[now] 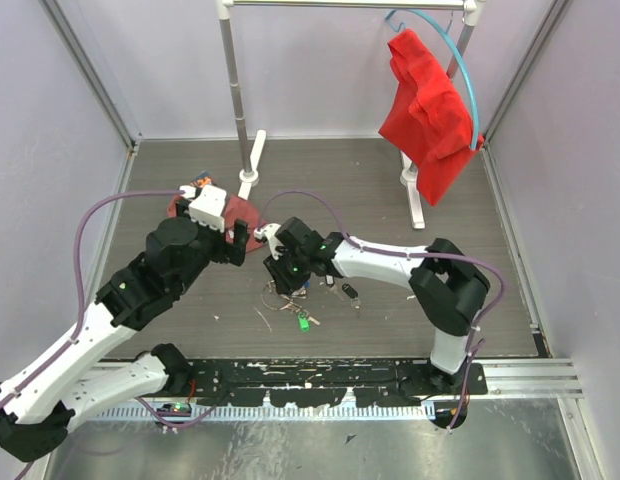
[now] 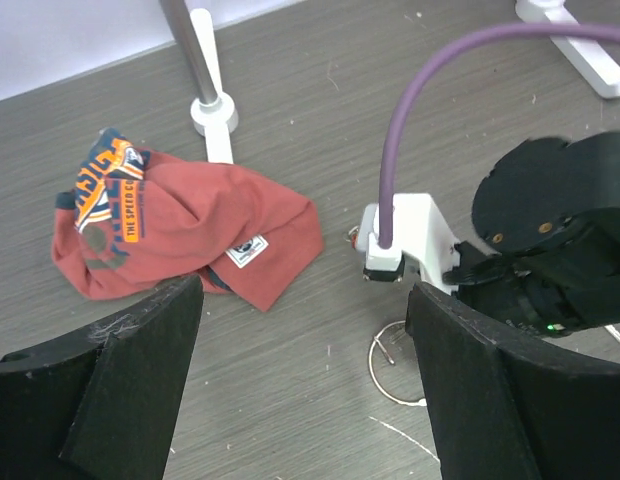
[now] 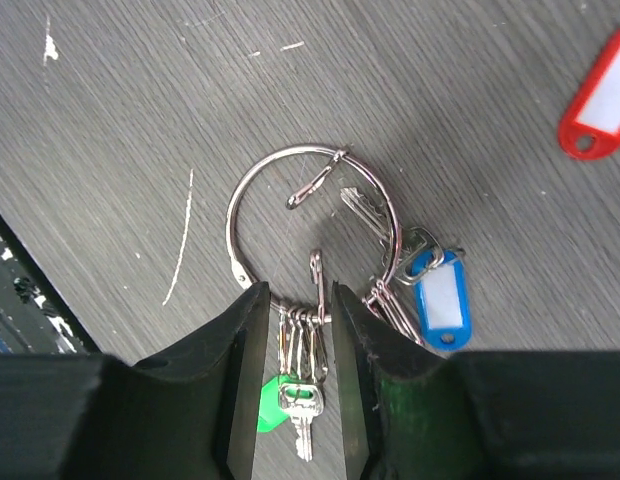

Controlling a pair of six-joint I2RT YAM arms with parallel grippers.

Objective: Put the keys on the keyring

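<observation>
The keyring [image 3: 231, 225] is a silver wire ring on the table, also seen in the top view [image 1: 286, 291]. It carries several wire clips, a silver key [image 3: 301, 425] with a green tag [image 3: 273, 405], and a blue-tagged key [image 3: 441, 300]. My right gripper [image 3: 298, 290] has its jaws close together on the ring's near arc, with the clips between them. A red tag [image 3: 595, 105] lies apart. A black-tagged key [image 1: 348, 293] lies to the right. My left gripper [image 2: 305, 290] is wide open and empty above the table, with the ring's edge [image 2: 371, 361] near its right finger.
A crumpled orange-red shirt [image 2: 190, 225] lies left of the ring by the rack's white foot [image 2: 212, 105]. A red garment [image 1: 425, 110] hangs on a blue hoop hanger at the back right. The right arm's wrist and purple cable [image 2: 400, 110] are close to my left gripper.
</observation>
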